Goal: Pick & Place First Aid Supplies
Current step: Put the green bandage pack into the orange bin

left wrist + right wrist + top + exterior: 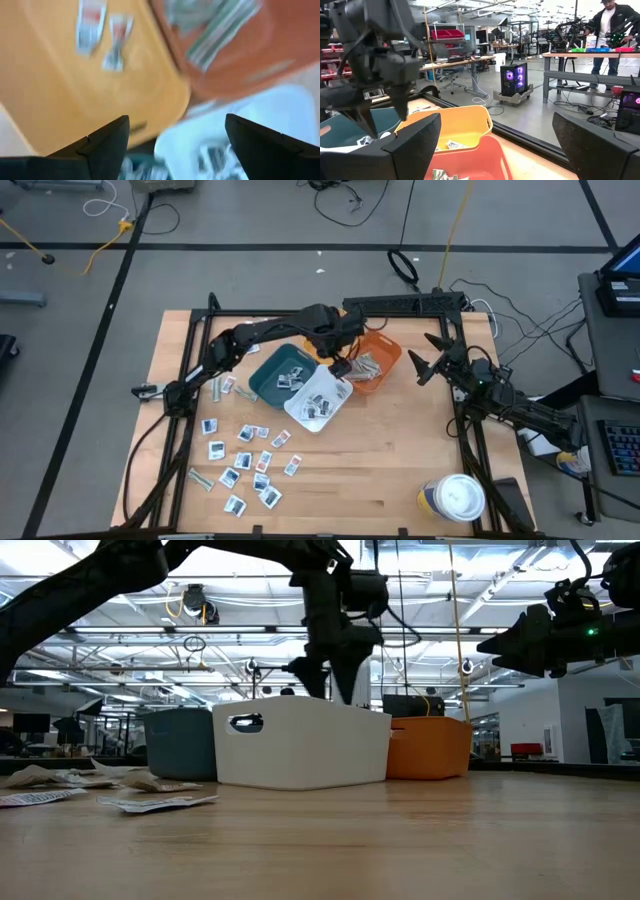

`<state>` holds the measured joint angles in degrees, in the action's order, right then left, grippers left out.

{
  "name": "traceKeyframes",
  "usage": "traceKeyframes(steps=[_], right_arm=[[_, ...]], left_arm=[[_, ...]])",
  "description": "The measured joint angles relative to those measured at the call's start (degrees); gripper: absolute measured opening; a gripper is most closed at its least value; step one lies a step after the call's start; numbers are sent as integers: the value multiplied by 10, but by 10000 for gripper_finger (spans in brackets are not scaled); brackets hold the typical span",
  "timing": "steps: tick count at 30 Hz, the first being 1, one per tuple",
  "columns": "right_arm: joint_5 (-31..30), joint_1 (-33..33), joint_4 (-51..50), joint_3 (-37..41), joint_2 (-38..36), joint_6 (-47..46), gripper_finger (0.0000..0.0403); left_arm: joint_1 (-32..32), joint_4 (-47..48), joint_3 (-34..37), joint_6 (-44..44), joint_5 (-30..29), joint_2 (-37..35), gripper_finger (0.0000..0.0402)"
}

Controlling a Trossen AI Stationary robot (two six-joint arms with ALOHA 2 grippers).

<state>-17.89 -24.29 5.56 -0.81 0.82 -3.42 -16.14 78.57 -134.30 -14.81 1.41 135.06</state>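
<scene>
Several small white packets lie loose on the near left of the table, with grey-green strips beside them. More packets rest in the teal bin and the white bin. Strips lie in the orange bin, and two red-marked packets in the yellow bin. My left gripper hangs open above the place where these bins meet, pointing down, with nothing between its fingers. My right gripper stands open and level at the table's right side, away from the bins.
The four bins stand clustered at the table's middle back. A round white-lidded tub stands at the near right corner. Bare wood lies between the bins and the tub. A person stands far off in the room behind.
</scene>
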Motion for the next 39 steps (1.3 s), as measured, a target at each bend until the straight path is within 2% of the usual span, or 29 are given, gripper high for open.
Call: traceKeyframes(steps=[6, 14, 22, 26, 30, 39], right_arm=[[0, 0, 0, 0, 0, 0, 377], [0, 0, 0, 0, 0, 0, 377], [0, 0, 0, 0, 0, 0, 377], [0, 0, 0, 0, 0, 0, 377], [0, 0, 0, 0, 0, 0, 377], [0, 0, 1, 0, 0, 0, 377]], left_arm=[[0, 114, 0, -47, 2, 1, 308], [-5, 115, 0, -91, 36, 1, 289], [-46, 114, 0, -124, 9, -28, 289], [-75, 107, 25, -125, 12, -55, 291], [-98, 84, 98, -116, 1, -106, 285], [-137, -60, 400, -106, -1, -294, 275]])
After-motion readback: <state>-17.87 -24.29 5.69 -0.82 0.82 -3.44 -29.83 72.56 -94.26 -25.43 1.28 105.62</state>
